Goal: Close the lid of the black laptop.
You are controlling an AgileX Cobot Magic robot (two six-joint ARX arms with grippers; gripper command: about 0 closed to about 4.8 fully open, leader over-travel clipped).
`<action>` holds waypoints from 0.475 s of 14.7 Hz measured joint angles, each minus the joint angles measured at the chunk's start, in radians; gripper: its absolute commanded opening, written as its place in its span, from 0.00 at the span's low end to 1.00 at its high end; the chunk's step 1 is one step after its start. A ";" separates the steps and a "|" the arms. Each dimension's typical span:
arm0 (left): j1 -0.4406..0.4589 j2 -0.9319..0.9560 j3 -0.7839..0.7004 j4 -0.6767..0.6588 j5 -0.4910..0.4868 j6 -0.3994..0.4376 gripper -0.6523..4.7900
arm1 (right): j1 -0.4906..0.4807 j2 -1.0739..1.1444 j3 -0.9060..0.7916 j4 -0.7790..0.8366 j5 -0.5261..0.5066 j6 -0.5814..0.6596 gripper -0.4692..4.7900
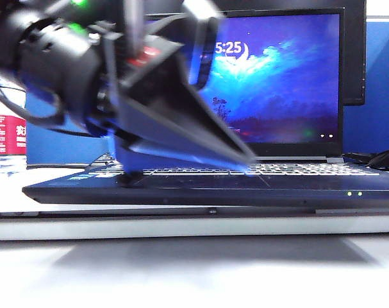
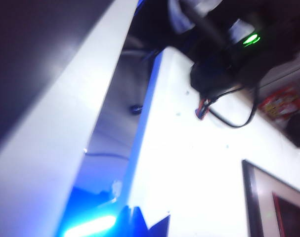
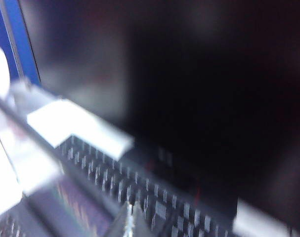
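Laptop (image 1: 207,186) sits open across the table's (image 1: 194,269) far edge, its lid (image 1: 277,77) upright with the long top edge running side to side above and behind your left gripper (image 1: 248,160), fingers together; your right gripper (image 3: 132,217), fingers seemingly together, hangs over the keys.

A bulky black arm (image 1: 47,58) with green indicator lights, black cables, and long tapered dark fingers (image 1: 200,131).

Glossy lid (image 1: 277,77) screen; matt dark laptop (image 1: 213,189) deck; smooth white table (image 1: 194,269).
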 measured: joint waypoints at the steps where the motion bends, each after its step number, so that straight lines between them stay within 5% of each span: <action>1: -0.030 0.000 0.000 -0.002 -0.031 -0.003 0.15 | 0.001 0.006 0.012 0.018 -0.001 -0.004 0.08; 7: -0.182 0.004 0.001 -0.096 -0.463 -0.049 0.15 | 0.000 0.084 0.061 0.024 0.019 -0.027 0.08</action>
